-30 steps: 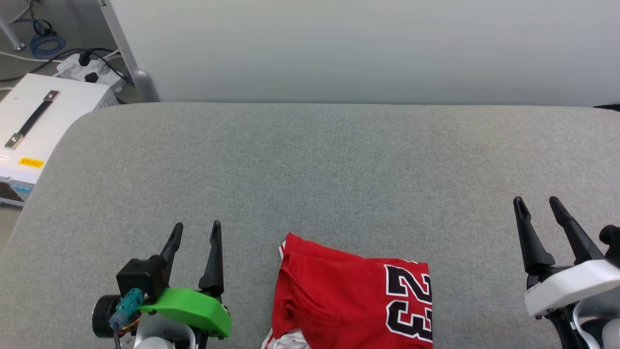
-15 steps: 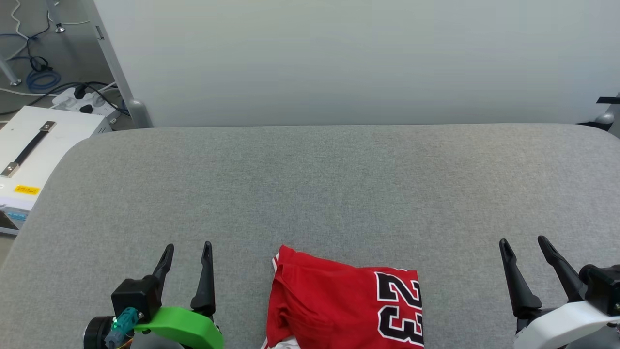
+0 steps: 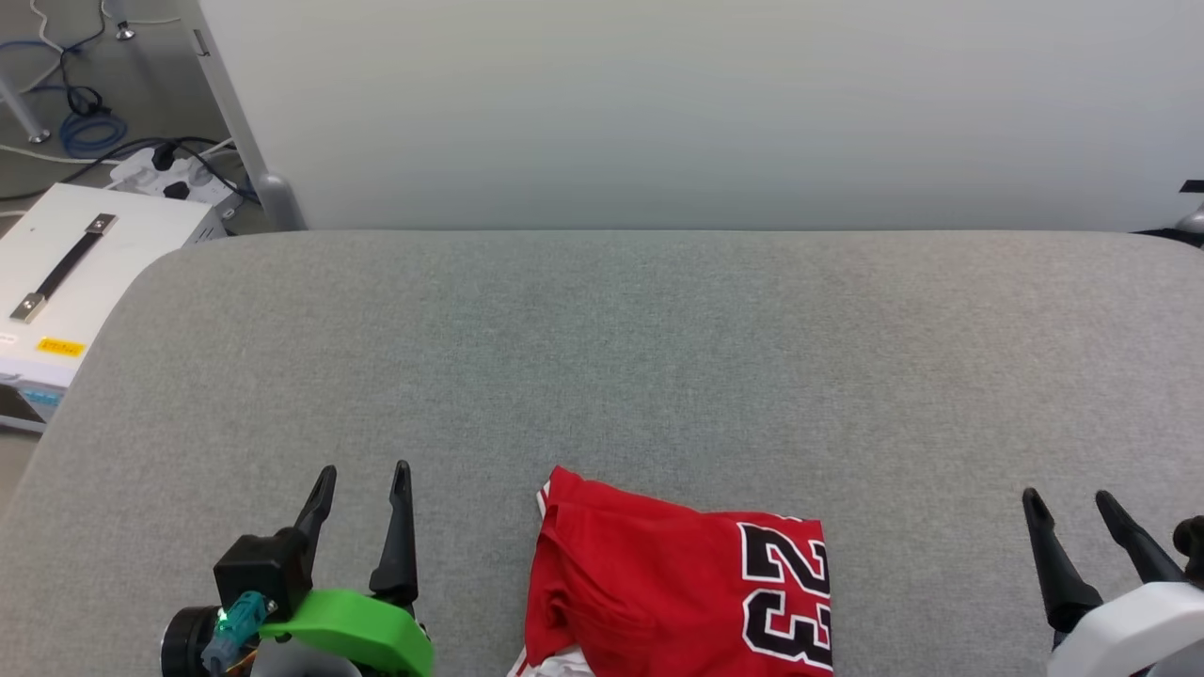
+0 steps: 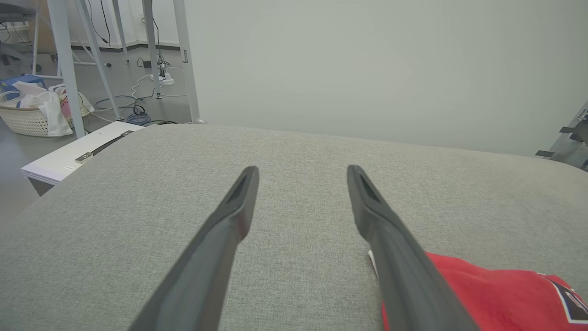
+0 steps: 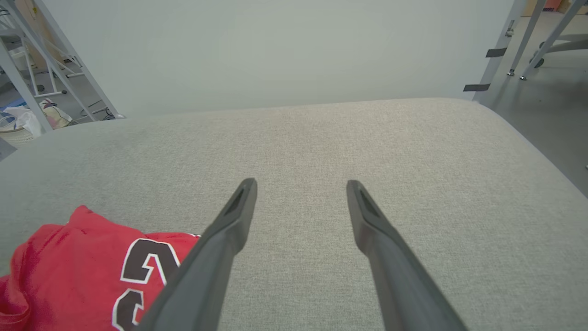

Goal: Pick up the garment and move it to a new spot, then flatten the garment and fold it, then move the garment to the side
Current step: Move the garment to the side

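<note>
Garment [image 3: 677,592] lies between my end effectors, both open and empty; the left end effector [image 3: 365,468] stands nearer it than the right end effector [image 3: 1068,495].

Garment [image 3: 658,592] lower part cut off by head view's bottom edge.

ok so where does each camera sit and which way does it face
Head: on the head, looking forward and down at the table; left gripper lower left, right gripper lower right.
Left wrist: on that wrist, looking along its open fingers toward the wall.
Right wrist: the same, along its own open fingers.
Shared: all three show the garment.
</note>
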